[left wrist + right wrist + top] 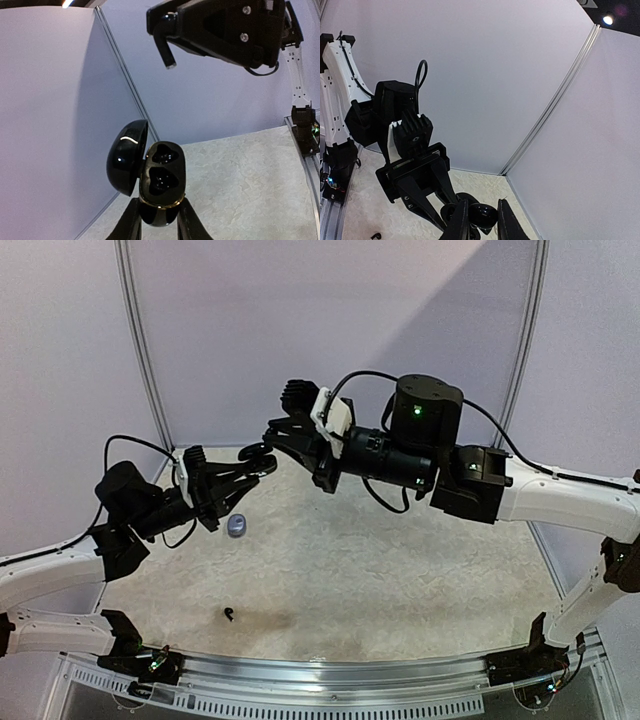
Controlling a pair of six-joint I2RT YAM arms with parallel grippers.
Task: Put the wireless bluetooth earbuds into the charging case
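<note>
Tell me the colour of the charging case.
The case is glossy black; the left wrist view shows it best.

Finishes: mostly black plastic over a matt bed
Charging case (161, 175) in left gripper (159, 217): glossy black plastic, bright specular highlights. Black earbud (166, 45) at right gripper (480, 222) tip: glossy, silvery stem end. Gripper fingers (128, 225): matt black plastic. Table (400, 580) below both: matt, mottled, rough-looking beige.

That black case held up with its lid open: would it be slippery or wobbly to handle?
The case looks glossy, with light glinting off it, so it is probably slippery; the left tool pinches only its bottom end. Its rounded shell would likely rock if set down, and the open lid may pull it sideways.
</note>
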